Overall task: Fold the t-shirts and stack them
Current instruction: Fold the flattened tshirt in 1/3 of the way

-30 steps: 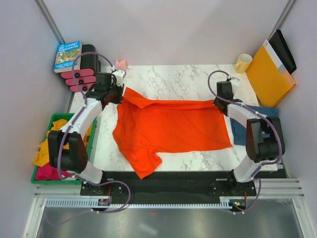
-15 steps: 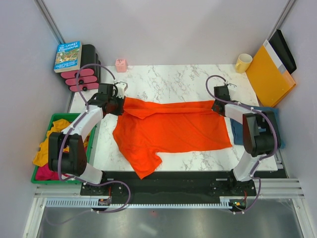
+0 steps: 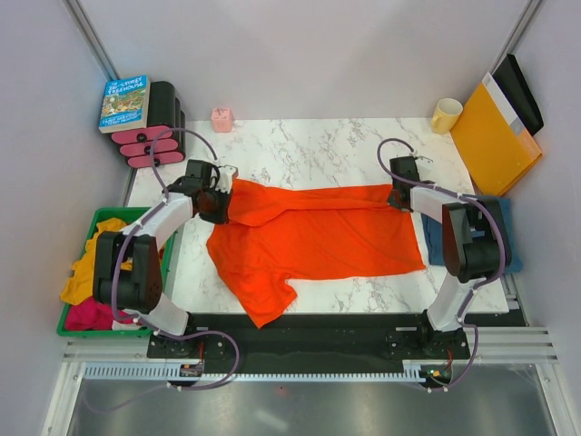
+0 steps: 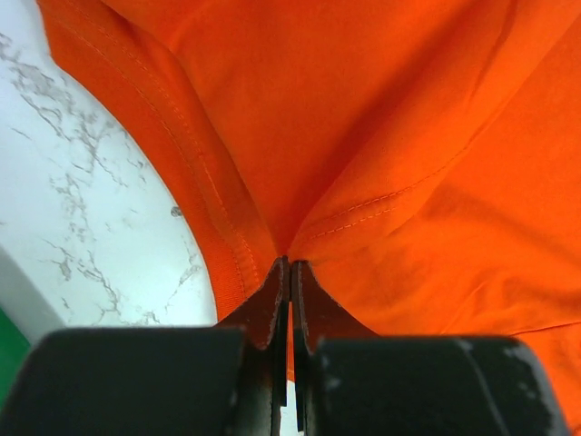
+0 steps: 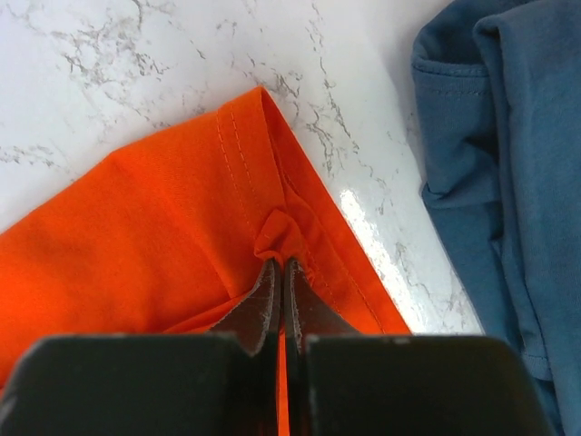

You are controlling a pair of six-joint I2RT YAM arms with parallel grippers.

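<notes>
An orange-red t-shirt [image 3: 313,236] lies spread across the marble table [image 3: 309,145], its far edge folded over toward the near side. My left gripper [image 3: 223,193] is shut on the shirt's far left edge [image 4: 272,182], pinching cloth between its jaws. At the far right corner of that shirt [image 5: 263,227] my right gripper [image 3: 398,193] is shut on a bunched hem. A dark denim-blue t-shirt [image 3: 434,238] lies folded at the table's right edge, partly hidden under the right arm, and shows beside the orange corner [image 5: 508,163].
A green bin [image 3: 98,272] with yellow and pink cloth sits left of the table. At the back left are a book [image 3: 124,102] on a black-and-pink rack and a small pink box [image 3: 221,119]. A yellow mug [image 3: 446,114] and an orange-yellow envelope [image 3: 495,136] stand at the back right.
Both grippers have drawn the shirt's far edge toward the near side, folding it over; the left one moved nearer. The fold along the far edge has widened.
</notes>
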